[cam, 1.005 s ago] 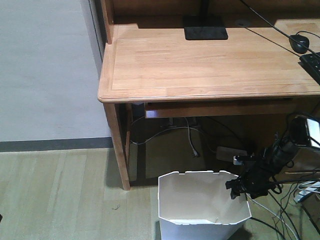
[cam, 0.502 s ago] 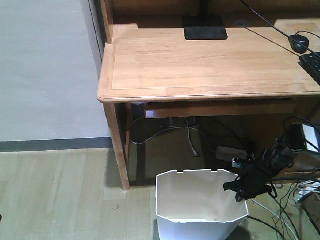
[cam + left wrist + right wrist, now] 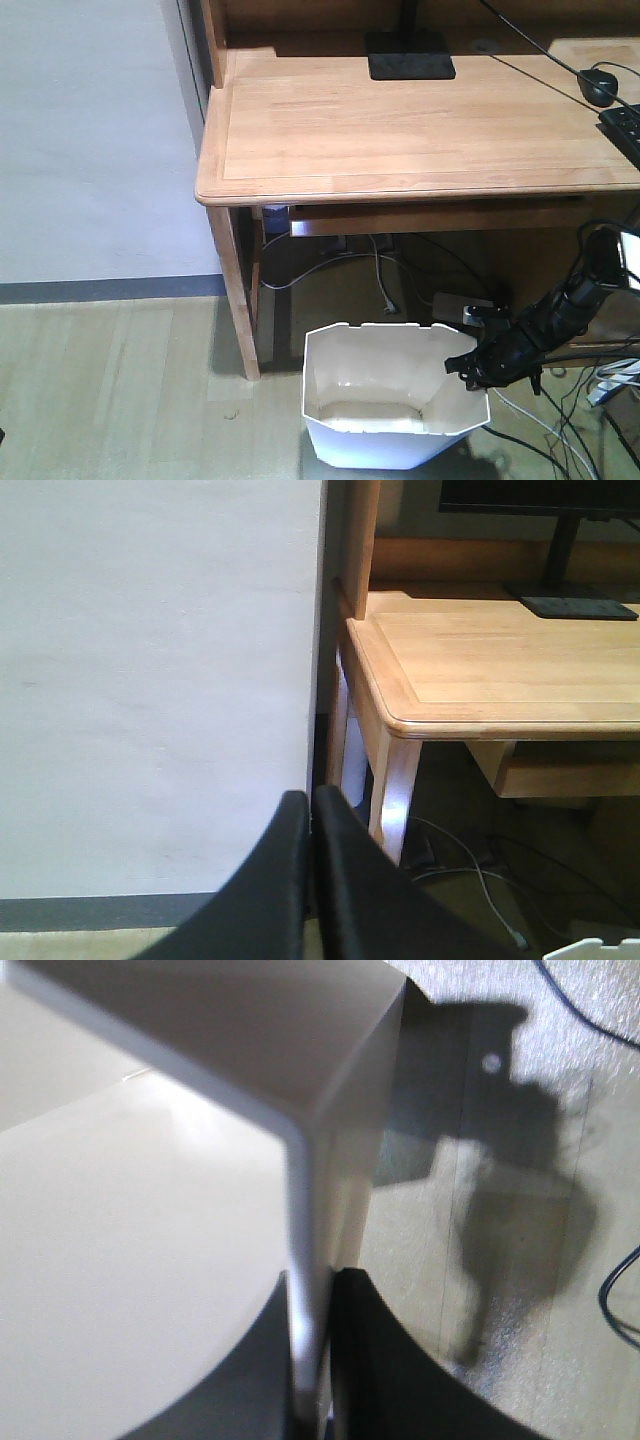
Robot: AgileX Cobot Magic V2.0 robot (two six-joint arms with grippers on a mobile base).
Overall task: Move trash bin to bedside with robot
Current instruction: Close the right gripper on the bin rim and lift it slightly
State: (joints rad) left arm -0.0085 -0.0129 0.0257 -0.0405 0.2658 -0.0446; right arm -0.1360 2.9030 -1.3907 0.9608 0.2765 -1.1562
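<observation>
The right gripper (image 3: 470, 366) had its jaws clamped on the bin (image 3: 372, 372) rim; the left gripper (image 3: 312, 880) had its jaws clenched, empty.

The black right arm (image 3: 560, 312), wrapped in cabling, reaches in from the right and slopes down to the left. The right gripper (image 3: 468, 365) pinches the bin (image 3: 365, 447) wall, one finger on each side. The left gripper (image 3: 311, 875) has its fingers pressed together, holding nothing.

The trash bin (image 3: 352, 385) has slid toward 10 o'clock, nearer the bench (image 3: 400, 130) leg, and tipped so its inner bottom now shows. The right pincer (image 3: 470, 366), clamping the bin's wall, rose with it.
</observation>
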